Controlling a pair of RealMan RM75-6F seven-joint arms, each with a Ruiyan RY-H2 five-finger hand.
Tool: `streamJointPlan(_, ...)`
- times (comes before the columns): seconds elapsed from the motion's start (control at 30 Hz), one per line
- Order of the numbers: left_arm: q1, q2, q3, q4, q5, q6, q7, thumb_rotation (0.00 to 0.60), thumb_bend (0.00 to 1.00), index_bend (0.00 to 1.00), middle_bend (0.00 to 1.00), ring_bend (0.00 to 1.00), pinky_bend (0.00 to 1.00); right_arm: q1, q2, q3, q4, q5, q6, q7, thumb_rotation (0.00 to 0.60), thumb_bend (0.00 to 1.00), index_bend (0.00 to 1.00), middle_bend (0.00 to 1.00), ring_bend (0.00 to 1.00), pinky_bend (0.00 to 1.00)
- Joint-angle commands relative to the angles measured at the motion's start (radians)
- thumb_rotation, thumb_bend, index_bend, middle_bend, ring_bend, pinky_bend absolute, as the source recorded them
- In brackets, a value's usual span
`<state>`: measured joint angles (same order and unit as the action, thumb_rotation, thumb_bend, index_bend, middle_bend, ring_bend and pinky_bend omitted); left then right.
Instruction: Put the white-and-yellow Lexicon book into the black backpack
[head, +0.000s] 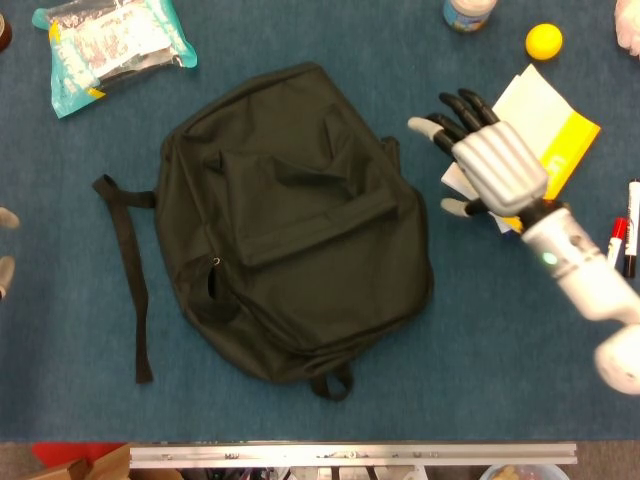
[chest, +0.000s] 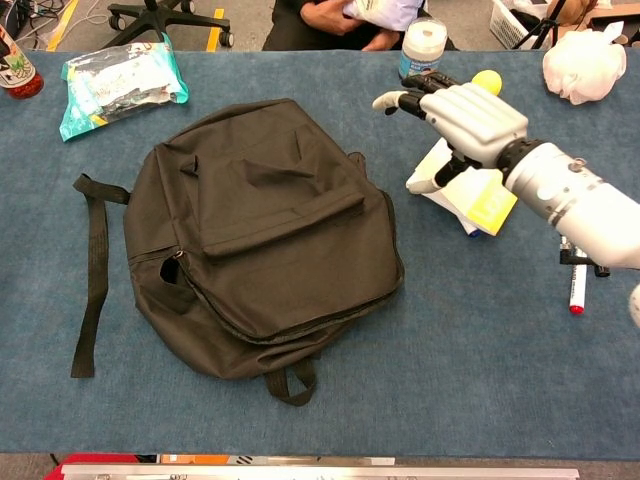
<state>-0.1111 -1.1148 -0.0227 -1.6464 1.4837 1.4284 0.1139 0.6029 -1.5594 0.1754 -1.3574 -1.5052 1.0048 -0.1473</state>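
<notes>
The black backpack lies flat in the middle of the blue table, its zip shut as far as I can see; the chest view shows it too. To its right, my right hand hovers over the white-and-yellow Lexicon book. In the chest view the book lies turned on the table under the hand. Only the fingertips of my left hand show at the left edge of the head view.
A wipes packet lies at the back left. A jar, a yellow ball and a white puff stand along the back right. Markers lie at the right edge. The backpack's strap trails left.
</notes>
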Motion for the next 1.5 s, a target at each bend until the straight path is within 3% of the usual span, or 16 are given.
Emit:
streamJointPlan(0.03,0.0,0.0,0.001,-0.002,0.002,0.001,-0.002,0.6,0.32,0.39,0.34,0.35,0.29,-0.048,0.105,-0.077,-0.051,-0.083,0.075,0.051,0.6,0.04,0.21,0.27,0.07,0.07)
streamJointPlan(0.27,-0.001,-0.005,0.009,-0.013,0.011,-0.003,0.0,0.6,0.32,0.39,0.34,0.35,0.29,-0.087,0.188,-0.158,0.007,-0.085,0.056,0.021,0.6,0.04,0.22,0.28,0.08,0.1)
streamJointPlan(0.73,0.009,0.003,0.023,-0.035,0.015,0.001,-0.003,0.6,0.32,0.39,0.34,0.35,0.29,-0.079,0.09,-0.201,0.251,-0.087,0.016,0.063,0.6,0.04,0.22,0.28,0.08,0.1)
streamJointPlan(1.1,0.012,0.006,0.023,-0.029,0.014,0.002,-0.017,0.6,0.32,0.39,0.34,0.35,0.29,-0.053,0.01,-0.193,0.318,-0.109,0.038,0.071,0.6,0.04,0.22,0.28,0.08,0.1)
streamJointPlan(1.5,0.013,0.004,0.02,-0.001,0.005,-0.002,-0.042,0.6,0.32,0.39,0.34,0.35,0.29,0.011,-0.081,-0.132,0.312,-0.079,0.019,0.006,0.6,0.04,0.22,0.28,0.08,0.1)
